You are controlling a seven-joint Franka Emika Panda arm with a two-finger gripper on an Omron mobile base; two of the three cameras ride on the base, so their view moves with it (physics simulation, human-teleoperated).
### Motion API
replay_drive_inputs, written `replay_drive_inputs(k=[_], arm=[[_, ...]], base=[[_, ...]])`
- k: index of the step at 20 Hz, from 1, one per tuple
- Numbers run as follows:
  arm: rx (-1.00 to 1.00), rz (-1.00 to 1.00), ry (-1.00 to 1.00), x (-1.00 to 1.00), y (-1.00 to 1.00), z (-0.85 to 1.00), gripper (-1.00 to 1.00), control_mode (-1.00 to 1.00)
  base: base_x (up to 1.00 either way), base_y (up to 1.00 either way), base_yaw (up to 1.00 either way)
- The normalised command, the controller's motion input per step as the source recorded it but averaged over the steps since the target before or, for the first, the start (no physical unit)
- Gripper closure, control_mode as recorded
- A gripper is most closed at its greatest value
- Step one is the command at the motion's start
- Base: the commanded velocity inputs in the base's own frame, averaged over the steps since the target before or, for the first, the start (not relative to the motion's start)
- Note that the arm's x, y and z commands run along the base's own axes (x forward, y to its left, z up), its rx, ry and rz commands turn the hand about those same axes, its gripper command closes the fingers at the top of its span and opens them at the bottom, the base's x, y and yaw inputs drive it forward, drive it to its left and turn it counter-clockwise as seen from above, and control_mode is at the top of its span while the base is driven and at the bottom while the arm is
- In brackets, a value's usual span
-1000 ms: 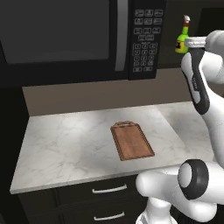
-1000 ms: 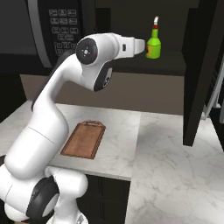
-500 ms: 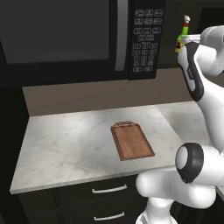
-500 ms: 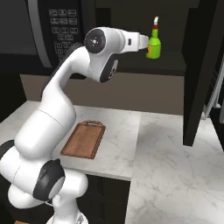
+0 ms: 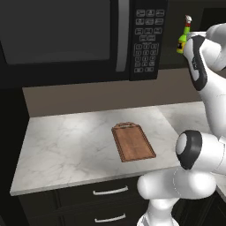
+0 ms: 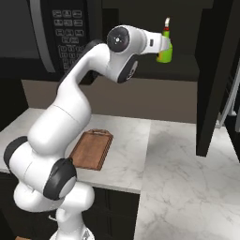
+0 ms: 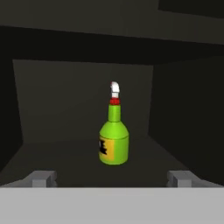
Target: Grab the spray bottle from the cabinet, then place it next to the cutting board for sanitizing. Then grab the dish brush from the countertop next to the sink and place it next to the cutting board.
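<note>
The lime-green spray bottle [image 7: 113, 140] stands upright on the dark shelf of the open cabinet [image 6: 185, 62], at the top right of the left base view [image 5: 182, 40]. My gripper [image 7: 111, 178] is open. Its fingertips [image 7: 41, 178] are spread wide just short of the bottle, well above its base. From the right, the white hand reaches the spray bottle [image 6: 165, 50] from the left. The brown cutting board [image 5: 132, 142] lies on the white marble countertop [image 5: 66, 141] below, also seen as the cutting board [image 6: 91, 149] beside my arm. The dish brush and the sink are out of view.
A black microwave [image 5: 88, 35] with a keypad hangs left of the cabinet. The cabinet's dark door [image 6: 216, 75] stands open to the right of the shelf. Drawers with silver handles [image 5: 110, 190] sit under the countertop, which runs on to the right [image 6: 187, 178].
The arm's elbow has risen and swung right, and the hand has pushed in closer to the spray bottle. Bottle, board and camera have stayed put.
</note>
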Motion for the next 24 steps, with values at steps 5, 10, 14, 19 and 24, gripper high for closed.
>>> replay_drive_inputs(k=[5,10,14,19,24], arm=[[0.00,0.00,0.00,0.28,-0.01,-0.02,-1.00,-1.00],[0.00,0.00,0.00,0.27,0.00,-0.12,-1.00,-1.00],[0.00,0.00,-0.04,0.21,-0.01,-0.07,-1.00,-1.00],[0.01,0.00,-0.03,0.25,-0.03,0.00,-1.00,-1.00],[0.03,0.00,0.00,0.30,-0.12,0.00,-1.00,-1.00]], base=[[0.00,0.00,0.00],[0.00,0.00,0.00],[0.00,0.00,0.00],[0.00,0.00,0.00],[0.00,0.00,0.00]])
